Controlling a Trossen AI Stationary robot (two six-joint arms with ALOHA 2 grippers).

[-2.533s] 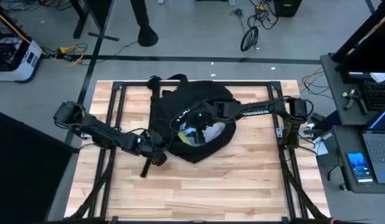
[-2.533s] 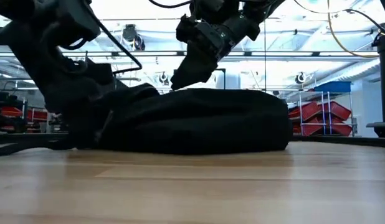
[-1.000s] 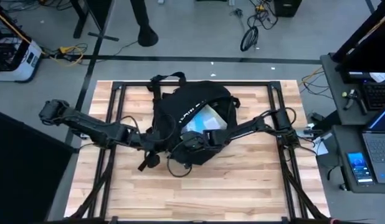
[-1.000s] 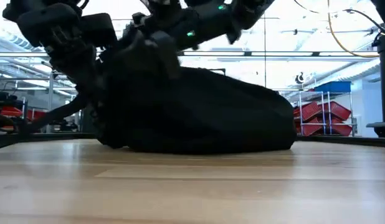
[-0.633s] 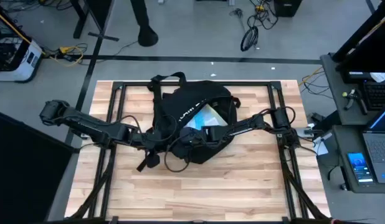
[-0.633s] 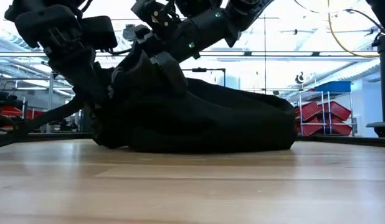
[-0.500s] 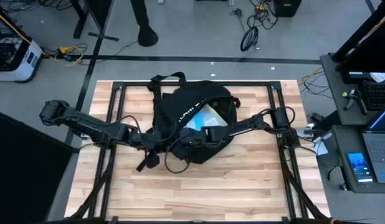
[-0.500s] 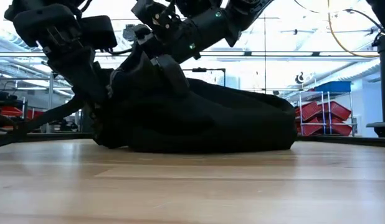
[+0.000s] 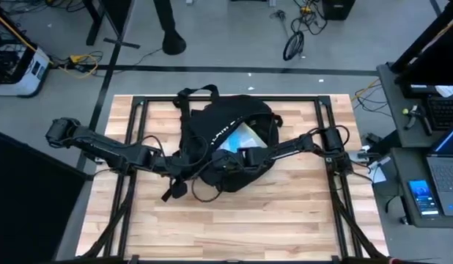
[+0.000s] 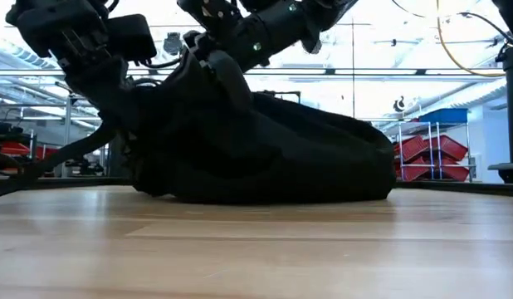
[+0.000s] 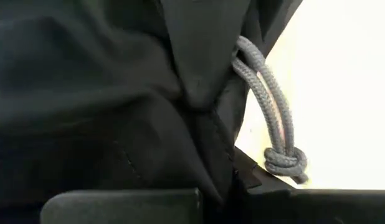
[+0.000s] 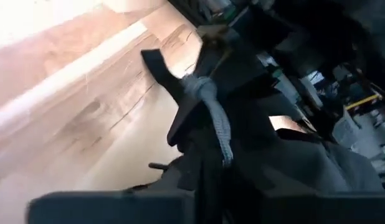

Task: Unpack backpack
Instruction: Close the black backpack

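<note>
Reaching in from the left, the left gripper (image 9: pixel 184 167) sits against the backpack's (image 9: pixel 225 125) near-left edge, its fingers pinched together on black fabric right beside a grey knotted cord (image 11: pixel 271 127). The backpack lies in the middle of the wooden table (image 9: pixel 285 220), toward the far side, its straps and top handle (image 9: pixel 195 94) pointing away toward the far edge. Its opening gapes upward, and something pale and light blue (image 9: pixel 241 136) shows inside. From table height the bag is bunched up higher on the side where both arms meet it and slumps low on the other. The right gripper (image 9: pixel 221 164) comes across from the right and rests on the backpack's near edge, just beside the left one; its fingers are closed on a fold of the black fabric, with the same grey cord hanging in front of them.
</note>
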